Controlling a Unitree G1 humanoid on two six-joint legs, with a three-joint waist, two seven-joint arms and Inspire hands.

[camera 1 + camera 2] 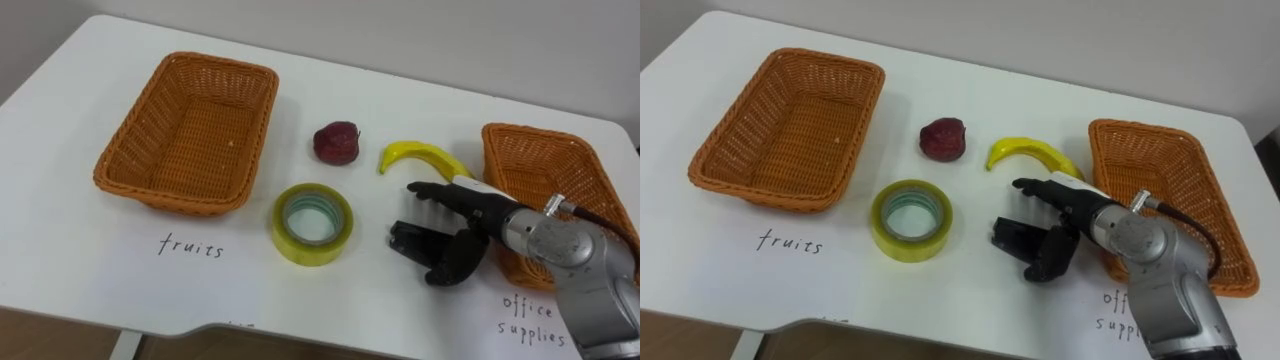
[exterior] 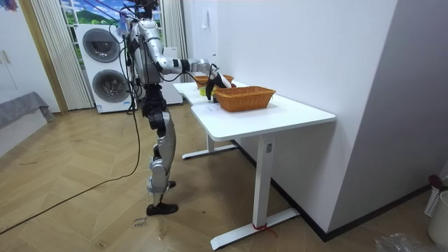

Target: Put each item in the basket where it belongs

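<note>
Reaching over the white table (image 1: 80,250) in the left eye view, my right hand (image 1: 455,235) has thumb and fingers spread apart and holds nothing. It sits just on the near side of the banana (image 1: 420,155), which lies between the dark red fruit (image 1: 336,142) on its left and the right basket (image 1: 560,165). The roll of yellow tape (image 1: 300,247) rests to the left of my hand, and the left basket (image 1: 165,190) stands at the far left with nothing in it. I judge the banana light, soft-skinned and easy to bruise, so I would close gently round its thick middle. The tape looks stiff and light, best pinched across the wall of its ring. The room view adds what my eyes cannot give: I stand upright at the table's edge, right arm stretched forward, with a washing machine (image 2: 106,63) behind me. In the right eye view I see more of the right basket's floor, bare of any item, where the left eye view has my arm across it.
</note>
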